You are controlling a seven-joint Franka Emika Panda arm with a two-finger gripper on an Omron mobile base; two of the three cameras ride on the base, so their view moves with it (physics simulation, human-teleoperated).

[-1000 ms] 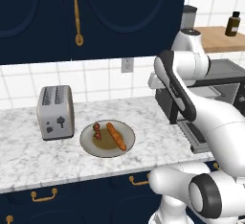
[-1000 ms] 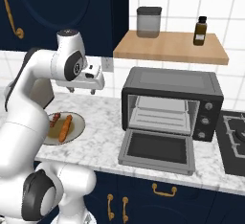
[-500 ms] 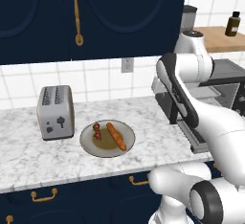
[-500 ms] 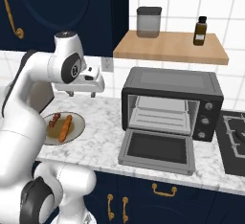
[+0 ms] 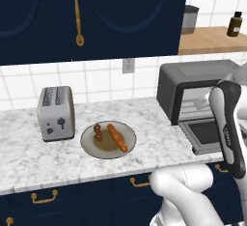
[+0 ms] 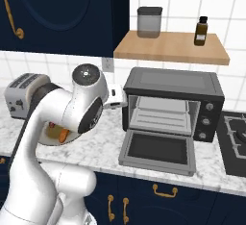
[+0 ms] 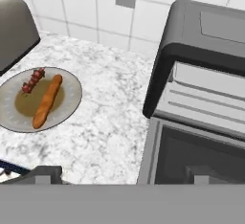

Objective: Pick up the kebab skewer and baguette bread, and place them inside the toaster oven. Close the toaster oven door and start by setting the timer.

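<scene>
The kebab skewer and the baguette bread lie side by side on a grey plate, also seen from the left base as skewer and baguette. The toaster oven stands to the right of the plate with its door dropped flat onto the counter, and its wire rack is bare. My gripper hangs open and empty above the counter, between the plate and the oven. Its fingertips stand wide apart.
A silver two-slot toaster stands left of the plate. A wooden shelf above the oven carries a jar and a brown bottle. A stove top lies right of the oven. Dark cabinets hang overhead.
The arm has swung right and down toward the oven front, uncovering the oven in the left base view. The gripper has stayed open. Plate, food and oven have not moved.
</scene>
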